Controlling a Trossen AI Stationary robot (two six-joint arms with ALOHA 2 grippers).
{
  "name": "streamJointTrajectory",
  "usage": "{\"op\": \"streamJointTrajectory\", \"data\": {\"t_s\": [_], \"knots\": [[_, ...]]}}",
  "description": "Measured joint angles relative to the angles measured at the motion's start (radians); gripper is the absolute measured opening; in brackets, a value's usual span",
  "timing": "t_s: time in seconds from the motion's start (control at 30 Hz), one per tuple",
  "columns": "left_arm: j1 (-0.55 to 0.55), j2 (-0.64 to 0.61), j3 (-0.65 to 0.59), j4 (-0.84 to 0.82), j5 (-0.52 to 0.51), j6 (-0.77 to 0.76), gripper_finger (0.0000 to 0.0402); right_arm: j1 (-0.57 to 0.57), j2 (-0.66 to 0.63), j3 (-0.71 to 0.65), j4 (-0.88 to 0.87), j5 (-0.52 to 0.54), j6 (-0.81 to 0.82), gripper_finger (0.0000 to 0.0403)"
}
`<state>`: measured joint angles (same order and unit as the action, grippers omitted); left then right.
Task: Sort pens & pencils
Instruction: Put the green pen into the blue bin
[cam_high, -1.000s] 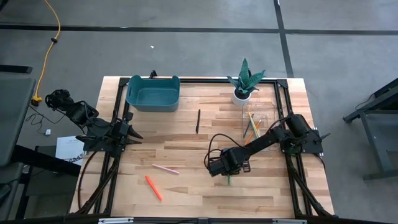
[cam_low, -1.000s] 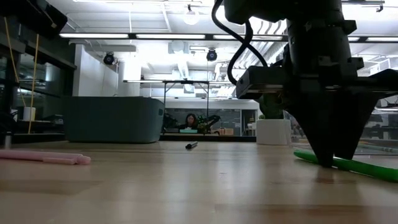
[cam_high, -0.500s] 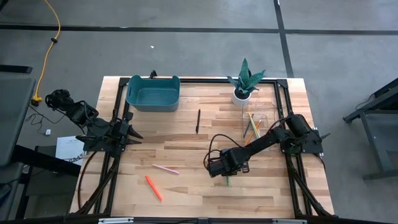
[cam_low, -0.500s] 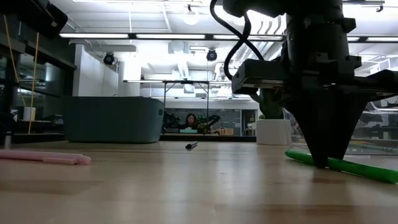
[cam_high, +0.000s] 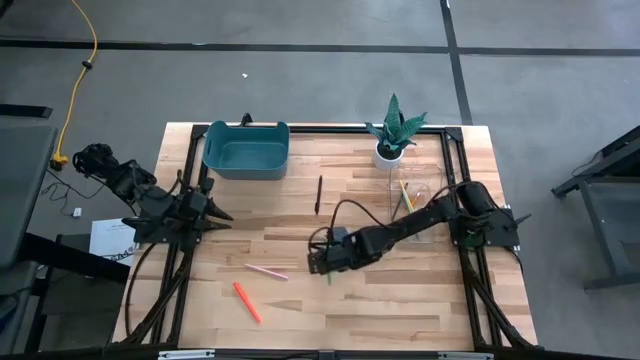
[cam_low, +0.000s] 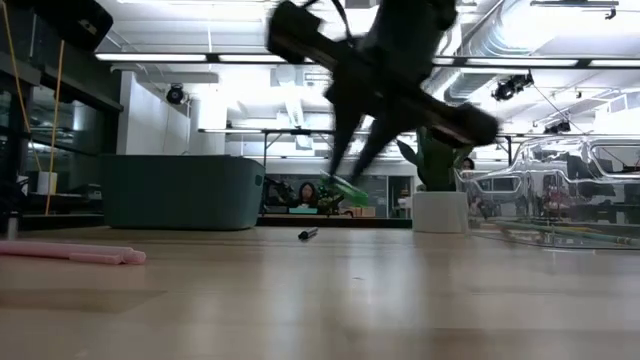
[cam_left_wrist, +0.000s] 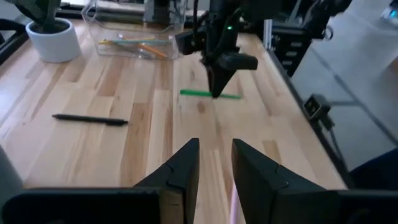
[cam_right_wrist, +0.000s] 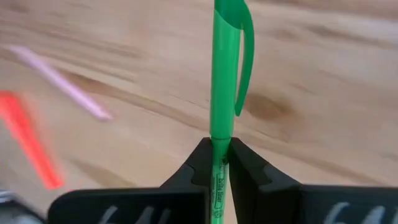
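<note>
right arm (cam_high: 400, 232) stretched over mid-table, left gripper (cam_high: 205, 212) parked half-open, empty, at the left edge. right gripper (cam_high: 322, 262) pinched shut on the green pen (cam_right_wrist: 225, 93), lifted off the wood. grip's near the pen's middle, but a fast swing could still pivot or drop it.

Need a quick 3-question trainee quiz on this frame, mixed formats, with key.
1. True or false: the right gripper is shut on the green pen.
2. Multiple choice: where does the black pen lie? A) inside the teal bin B) on the bare table, between the bin and the clear tray C) in the left gripper
3. Fill in: the pink pen and the red-orange pen lie on the table's ____ half, as the high view shows it.

Key: 1 true; 2 B; 3 left.
</note>
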<state>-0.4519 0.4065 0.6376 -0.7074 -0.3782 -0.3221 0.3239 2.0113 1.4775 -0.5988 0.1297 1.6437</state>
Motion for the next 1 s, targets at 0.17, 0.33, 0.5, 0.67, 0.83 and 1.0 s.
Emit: {"op": "streamJointTrajectory", "data": {"t_s": [0.17, 0.33, 0.5, 0.67, 0.83, 1.0], "knots": [[0.0, 0.0, 0.0, 0.08, -0.002, -0.021, 0.0083, -0.042, -0.001, 0.06, 0.058, 0.045, -0.14, 0.001], [0.0, 0.0, 0.0, 0.144, -0.022, -0.048, 0.0083, -0.085, -0.002, 0.125, 0.118, 0.068, -0.293, 0.001], [0.0, 0.0, 0.0, 0.178, -0.07, -0.093, 0.0083, -0.123, -0.003, 0.191, 0.183, 0.069, -0.441, 0.001], [0.0, 0.0, 0.0, 0.213, -0.154, -0.137, 0.0083, -0.154, -0.003, 0.267, 0.226, 0.068, -0.591, 0.001], [0.0, 0.0, 0.0, 0.299, -0.18, -0.159, 0.0083, -0.181, -0.004, 0.344, 0.23, 0.068, -0.711, 0.0009], [0.0, 0.0, 0.0, 0.383, -0.183, -0.163, 0.0083, -0.202, -0.004, 0.398, 0.24, 0.046, -0.832, 0.0009]]}}
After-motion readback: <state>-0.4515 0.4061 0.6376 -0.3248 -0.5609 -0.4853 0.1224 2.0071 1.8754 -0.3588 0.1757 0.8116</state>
